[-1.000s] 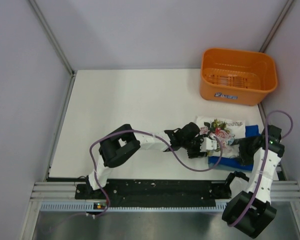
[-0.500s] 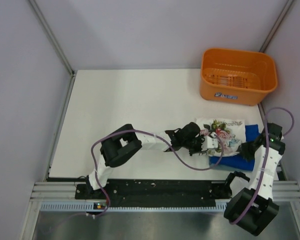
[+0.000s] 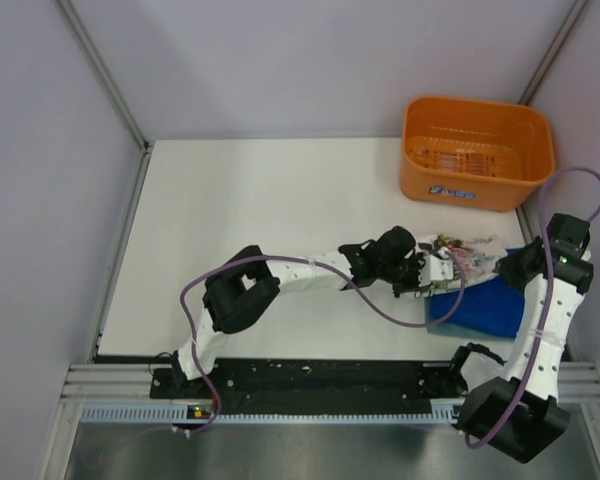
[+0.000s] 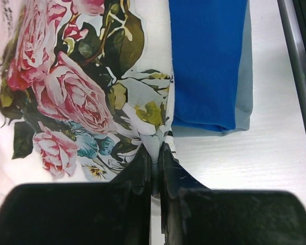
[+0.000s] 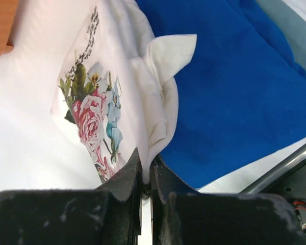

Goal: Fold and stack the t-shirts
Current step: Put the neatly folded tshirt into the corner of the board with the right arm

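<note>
Pinching an edge of the white floral t-shirt (image 4: 76,87), the left claw (image 4: 154,159) has its dark fingers pressed together on a small tuck of printed cloth. From those tips the pink roses spread ahead and to the left, while the blue t-shirt (image 4: 209,61) lies ahead and to the right, flat on the table (image 4: 234,163). The right claw (image 5: 146,171) is likewise closed on a white fold of the same floral shirt (image 5: 92,92). Its print and dark lettering run ahead and to the left of that claw, and the blue cloth (image 5: 234,92) lies ahead and to the right, under the white edge. From above, the floral shirt (image 3: 468,250) is gathered into a narrow strip spanning the left claw (image 3: 435,270) and the right claw (image 3: 504,264). The blue shirt (image 3: 480,305) lies just on the near side of both claws. An orange basket (image 3: 475,150) stands beyond them, apart from the shirts, at the table's (image 3: 260,220) far right corner.
</note>
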